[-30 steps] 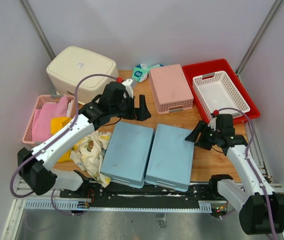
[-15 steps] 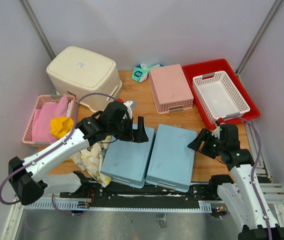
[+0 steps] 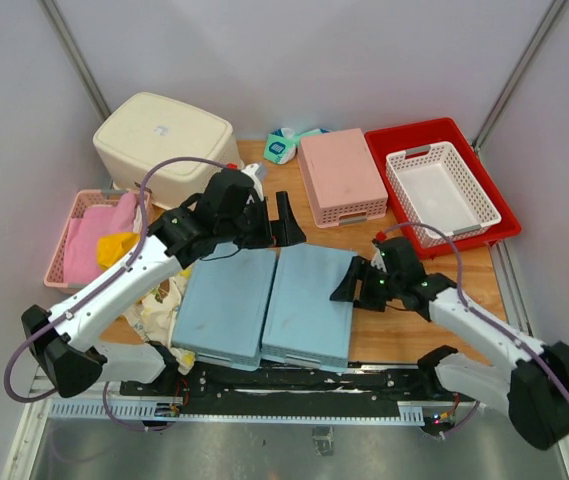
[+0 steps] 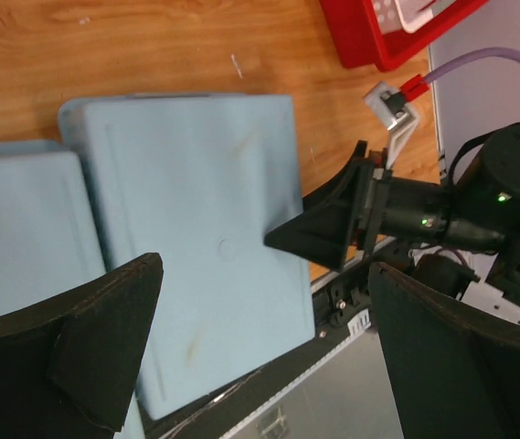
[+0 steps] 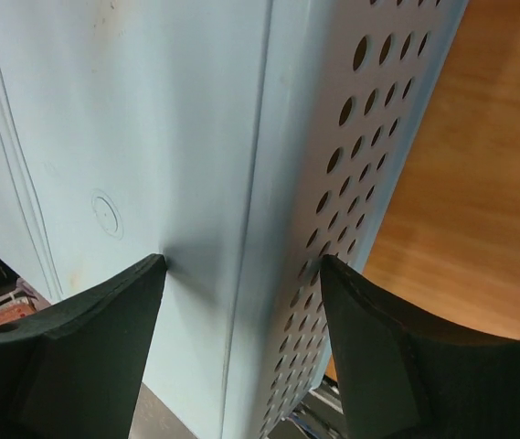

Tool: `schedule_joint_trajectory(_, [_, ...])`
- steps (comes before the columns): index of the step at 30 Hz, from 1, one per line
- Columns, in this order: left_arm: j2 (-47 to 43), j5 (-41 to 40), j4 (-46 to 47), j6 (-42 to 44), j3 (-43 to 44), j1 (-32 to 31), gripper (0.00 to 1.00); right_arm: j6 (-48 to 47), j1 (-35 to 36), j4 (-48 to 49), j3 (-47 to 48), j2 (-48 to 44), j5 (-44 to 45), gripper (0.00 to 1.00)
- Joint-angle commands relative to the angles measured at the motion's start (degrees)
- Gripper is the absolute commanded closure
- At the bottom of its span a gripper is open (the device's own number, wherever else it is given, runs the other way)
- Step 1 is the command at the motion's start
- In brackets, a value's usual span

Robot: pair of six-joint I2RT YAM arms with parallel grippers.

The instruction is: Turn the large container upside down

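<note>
The large container (image 3: 164, 140) is a cream tub at the back left, resting with its flat bottom up. My left gripper (image 3: 276, 226) is open and empty. It hovers over the table in front of the tub, apart from it; in the left wrist view (image 4: 264, 274) it looks down on a blue container (image 4: 186, 201). My right gripper (image 3: 350, 284) is open, its jaws straddling the right edge of that blue container (image 5: 150, 110). One fingertip (image 5: 150, 274) rests on the top and the other is against the perforated side.
Two upturned blue containers (image 3: 226, 300) (image 3: 309, 305) lie at the front centre. An upturned pink basket (image 3: 340, 177) and a white lattice basket (image 3: 442, 190) in a red tray (image 3: 404, 135) are at the back right. A pink basket with cloths (image 3: 84, 240) and a patterned cloth (image 3: 159, 300) are at the left.
My right arm swung left against the right blue container, and both blue containers slid left. My left gripper dipped toward the front, then moved back. The large container has not moved.
</note>
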Motion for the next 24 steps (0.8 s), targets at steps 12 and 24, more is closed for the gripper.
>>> schedule_joint_trajectory(12, [5.9, -3.5, 3.9, 2.2, 7.2, 2.3, 0.01, 3.7, 11.6, 16.1, 19.7, 30.0, 0.4, 0.32])
schedule_joint_trajectory(24, [10.7, -1.3, 7.7, 6.5, 6.5, 2.9, 0.01, -6.5, 1.4, -3.3, 12.0, 8.7, 10.7, 0.22])
